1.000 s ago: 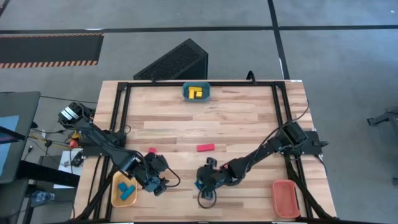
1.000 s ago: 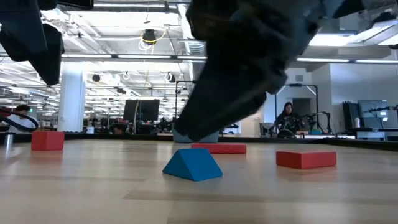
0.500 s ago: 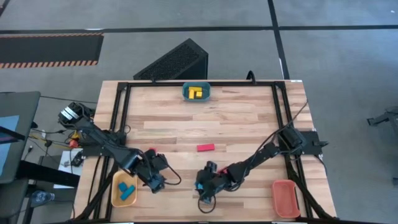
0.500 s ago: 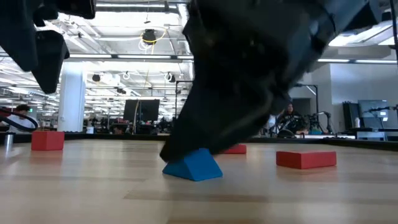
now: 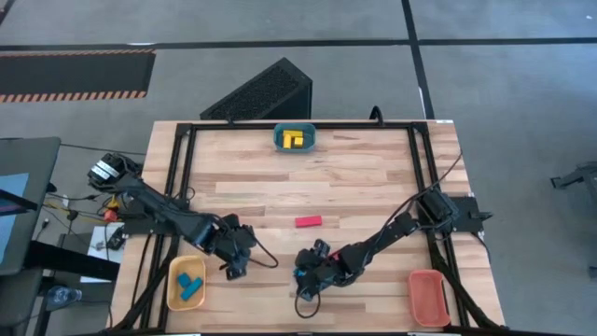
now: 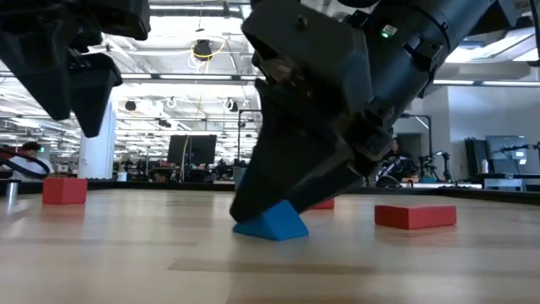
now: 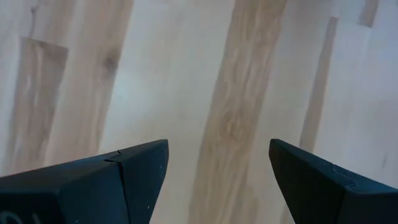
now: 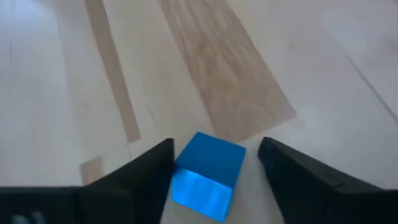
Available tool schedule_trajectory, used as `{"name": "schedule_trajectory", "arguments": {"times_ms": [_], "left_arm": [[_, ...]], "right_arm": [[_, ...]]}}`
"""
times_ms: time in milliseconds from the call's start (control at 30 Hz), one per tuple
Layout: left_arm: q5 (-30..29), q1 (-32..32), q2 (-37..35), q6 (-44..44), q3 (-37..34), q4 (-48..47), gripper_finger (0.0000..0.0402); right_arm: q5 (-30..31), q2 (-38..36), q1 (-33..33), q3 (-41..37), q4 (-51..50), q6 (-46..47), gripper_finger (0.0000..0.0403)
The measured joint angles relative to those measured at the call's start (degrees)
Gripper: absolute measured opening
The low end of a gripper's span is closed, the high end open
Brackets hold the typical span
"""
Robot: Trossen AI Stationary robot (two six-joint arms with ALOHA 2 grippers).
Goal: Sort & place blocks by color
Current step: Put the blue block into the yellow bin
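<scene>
Table [image 5: 354, 177] mid has red bar | R end effector [image 8: 214, 163] apart, straddling blue block [image 8: 207, 167] nr front edge | L end effector [image 7: 217, 163] apart

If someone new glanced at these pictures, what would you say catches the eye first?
Most striking is the right gripper at the table's near edge, its open fingers straddling a tilted blue block. Next is the left gripper, open over bare wood beside the yellow tray that holds blue blocks. Farther back, a red bar lies mid-table and a teal tray holds yellow blocks.
</scene>
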Motion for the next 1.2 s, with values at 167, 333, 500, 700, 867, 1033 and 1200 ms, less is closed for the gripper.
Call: {"name": "schedule_trajectory", "arguments": {"times_ms": [167, 333, 500, 700, 867, 1033, 1200], "left_arm": [[0.0, 2.2, 0.0, 2.6, 0.0, -0.3, 0.0265], [-0.1, 4.3, 0.0, 5.6, 0.0, -0.5, 0.0265], [-0.1, 6.1, 0.0, 8.6, 0.0, -0.6, 0.0265], [2.2, 8.7, 0.0, 7.8, -0.1, 0.4, 0.0265], [7.4, 11.7, -1.1, 8.3, -0.1, 10.3, 0.0265], [9.2, 15.2, -3.6, 9.8, -0.1, 20.9, 0.0265], [9.8, 18.7, -4.4, 8.4, -0.1, 32.8, 0.0265]], "right_arm": [[-0.2, 0.0, -0.8, -0.1, -0.6, -0.8, 0.0168], [-0.8, -0.7, -1.5, -0.1, -0.7, -0.8, 0.0121], [-0.4, -3.0, -2.4, -0.5, -3.0, -2.9, 0.0121], [2.0, -10.2, -3.9, -0.4, -12.3, -4.2, 0.0143], [3.5, -17.3, -4.9, -0.5, -16.1, -10.2, 0.0132], [6.8, -23.5, -4.9, -0.4, -16.2, -20.6, 0.0135], [12.1, -26.1, -3.6, -0.4, -15.4, -32.4, 0.0147]]}}
